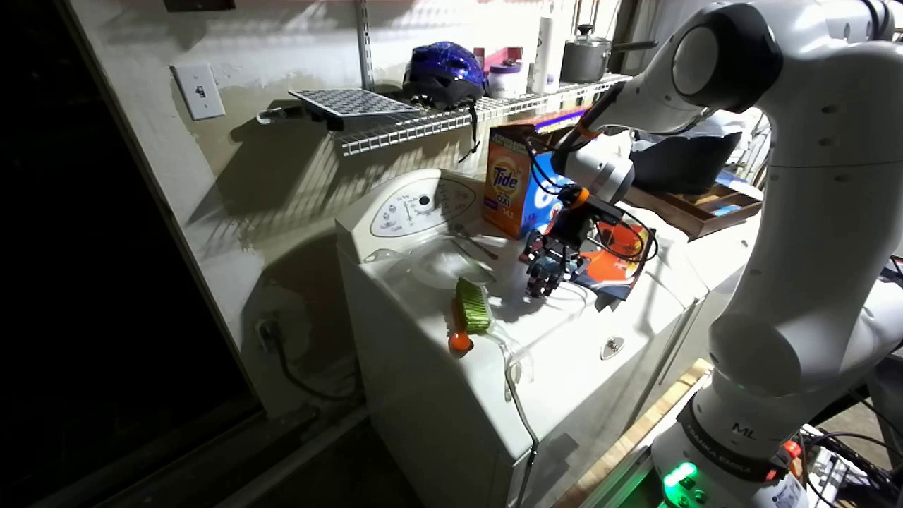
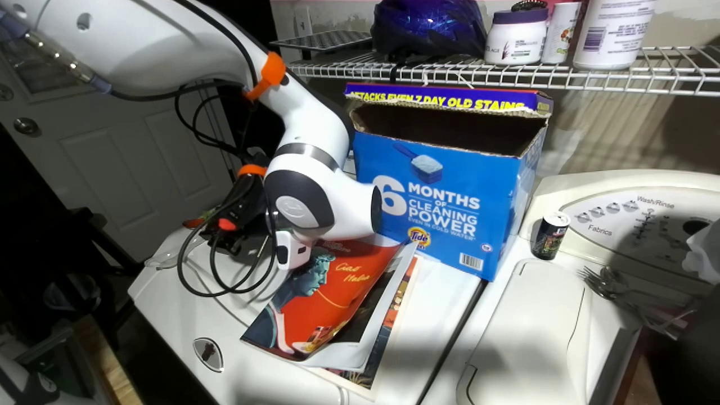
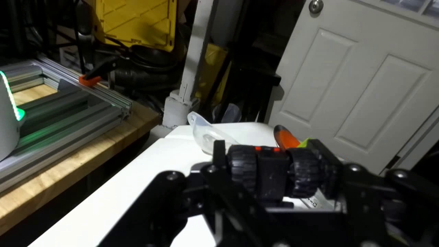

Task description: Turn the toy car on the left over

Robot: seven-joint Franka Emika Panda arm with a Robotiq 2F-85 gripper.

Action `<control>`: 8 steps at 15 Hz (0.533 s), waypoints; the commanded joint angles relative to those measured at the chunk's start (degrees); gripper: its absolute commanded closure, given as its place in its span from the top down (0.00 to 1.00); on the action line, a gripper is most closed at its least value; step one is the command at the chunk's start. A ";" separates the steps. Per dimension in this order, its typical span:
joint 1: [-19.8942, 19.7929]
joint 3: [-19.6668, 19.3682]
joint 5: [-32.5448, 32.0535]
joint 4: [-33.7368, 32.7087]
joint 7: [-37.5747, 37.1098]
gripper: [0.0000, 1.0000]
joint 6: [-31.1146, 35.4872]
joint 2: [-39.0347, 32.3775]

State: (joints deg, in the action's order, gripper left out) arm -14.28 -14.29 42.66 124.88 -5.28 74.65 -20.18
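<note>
The toy car (image 3: 272,171) is black, with chunky treaded wheels and two small red marks on its upper edge. In the wrist view it sits between the fingers of my gripper (image 3: 271,161), one wheel against each finger. The gripper is shut on it. In an exterior view the gripper (image 1: 554,257) holds the dark car (image 1: 542,281) over the white machine top (image 1: 536,339), beside the magazines. The gap to the surface is hard to judge. In an exterior view my gripper (image 2: 230,233) is mostly hidden by cables and the wrist, and the car is hidden there.
A green brush (image 1: 473,307) and an orange round object (image 1: 460,342) lie left of the gripper. A clear plastic piece (image 3: 207,135) lies near the edge. Magazines (image 2: 337,281) and an orange-blue Tide box (image 2: 433,197) stand close behind. A wire shelf (image 1: 423,127) hangs above.
</note>
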 commanded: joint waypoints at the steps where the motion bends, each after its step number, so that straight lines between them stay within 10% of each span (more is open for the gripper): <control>1: -0.66 0.70 1.03 -1.79 1.58 0.35 -4.73 -3.06; 8: -0.28 0.68 0.15 -2.52 2.51 0.35 -8.33 -6.97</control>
State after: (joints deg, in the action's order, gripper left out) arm -14.28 -13.89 42.74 124.51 -3.07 68.57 -24.47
